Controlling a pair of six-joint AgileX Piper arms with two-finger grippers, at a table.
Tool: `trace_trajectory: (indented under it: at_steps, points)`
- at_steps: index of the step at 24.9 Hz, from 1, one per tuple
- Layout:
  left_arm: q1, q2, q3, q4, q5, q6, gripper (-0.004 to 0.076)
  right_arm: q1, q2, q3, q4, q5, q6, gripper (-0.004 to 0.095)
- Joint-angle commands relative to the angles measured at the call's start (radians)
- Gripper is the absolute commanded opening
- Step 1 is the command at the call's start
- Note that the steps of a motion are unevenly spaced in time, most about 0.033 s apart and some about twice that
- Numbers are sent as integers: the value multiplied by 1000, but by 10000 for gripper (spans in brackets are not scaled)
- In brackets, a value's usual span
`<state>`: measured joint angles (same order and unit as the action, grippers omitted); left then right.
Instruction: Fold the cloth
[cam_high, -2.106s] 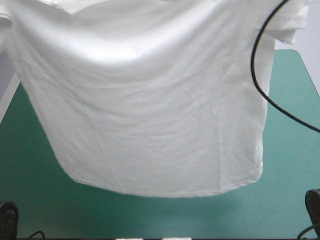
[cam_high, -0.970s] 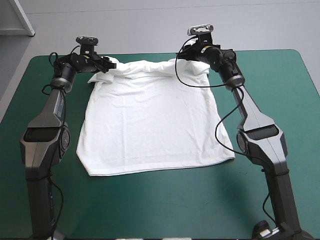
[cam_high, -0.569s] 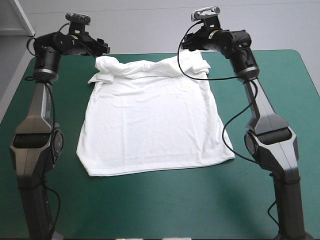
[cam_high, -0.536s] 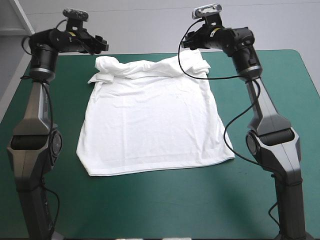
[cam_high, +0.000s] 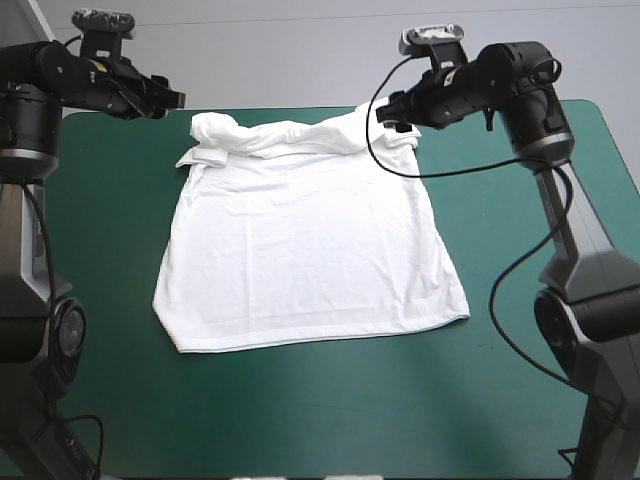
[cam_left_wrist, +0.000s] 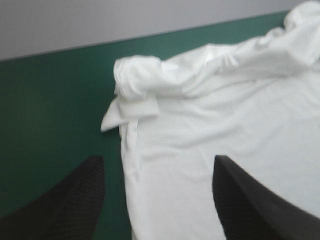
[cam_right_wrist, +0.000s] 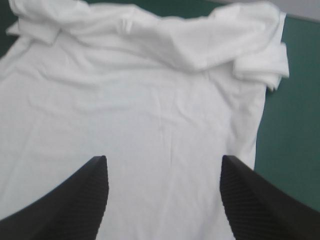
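Your T-shirt (cam_high: 300, 240) flat on the teal-green desk (cam_high: 330, 420), far end seemingly bunched, left claw (cam_left_wrist: 157, 159) and right claw (cam_right_wrist: 163, 157) spread wide, empty, near its far corners.

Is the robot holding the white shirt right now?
No: the left gripper and the right gripper are both open and raised, while the T-shirt lies on the teal-green table.

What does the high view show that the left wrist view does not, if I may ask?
Only the high view shows the whole T-shirt spread flat down to its near hem, and the right gripper near its far right corner. Only the left wrist view shows the left gripper open, fingers apart. Both show the rumpled far edge and rolled sleeve on the teal-green cover.
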<state>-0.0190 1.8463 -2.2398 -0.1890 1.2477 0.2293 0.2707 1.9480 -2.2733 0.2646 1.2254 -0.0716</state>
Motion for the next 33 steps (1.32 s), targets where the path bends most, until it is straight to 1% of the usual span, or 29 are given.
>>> trace_trajectory:
  at_steps: [1,4,5,7,8,12,14,19,23,25,28,30,33]
  points:
    - [-1,-155,170,54,39,-10,452,-8,-199,208,11,-45,-51,608]
    - [-1,-239,391,143,39,-10,452,-8,-300,425,15,-45,-92,607]
    - [-1,-284,529,189,27,-10,452,-8,-353,536,16,-45,-110,607]
    - [-1,-336,715,195,-10,-18,452,-8,-424,690,16,-45,-113,607]
    - [-1,-362,813,189,-49,-18,452,-8,-471,778,16,-45,-118,607]
    - [-1,-393,1007,189,-153,-42,452,-8,-581,953,-33,-45,-109,608]
    - [-1,-393,1090,171,-218,-44,452,-8,-625,1019,-33,-45,-108,607]
    - [-1,-393,1225,128,-349,-44,452,-8,-661,1057,-52,-47,-84,608]
    - [-1,-393,1302,123,-392,-44,452,-8,-669,1057,-62,-47,-56,608]
    - [-1,-393,1339,64,-418,-36,452,-8,-669,1057,-62,-53,-53,606]
    - [-1,-393,1371,-51,-438,25,449,-8,-669,1057,-64,-88,-40,606]
    - [-1,-393,1382,-121,-447,73,424,-8,-669,1057,-69,-121,-35,605]
    - [-3,-393,1395,-137,-467,77,354,-8,-661,1057,-88,-153,-19,605]
